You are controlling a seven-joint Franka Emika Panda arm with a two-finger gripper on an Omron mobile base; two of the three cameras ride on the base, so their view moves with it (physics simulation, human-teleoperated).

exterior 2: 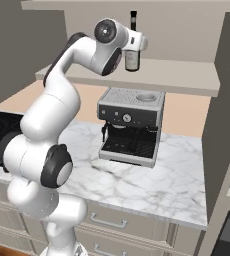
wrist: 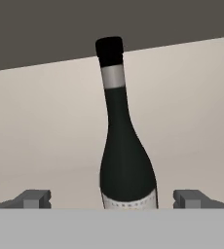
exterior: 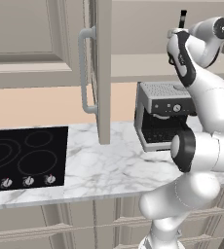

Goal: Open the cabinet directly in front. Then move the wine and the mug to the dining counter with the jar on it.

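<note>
Inside the opened cabinet (exterior: pixel 103 73), the gripper (wrist: pixel 113 198) stands released astride the wine (wrist: pixel 125 160); judged next: advance slightly, then clench on the body.

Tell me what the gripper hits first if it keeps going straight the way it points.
The wine bottle. It stands upright dead ahead of the open gripper, centred between its fingertips, with the cabinet's back wall behind it. How much gap remains is hard to judge.

- Marble counter (exterior: pixel 109 170) on beige panelled drawers (exterior 2: pixel 117 222) with bar pulls;
- black cooktop (exterior: pixel 26 155) with knobs at left;
- grey espresso machine (exterior 2: pixel 131 125) at the far side, against a peach wall (exterior: pixel 31 104)
</note>
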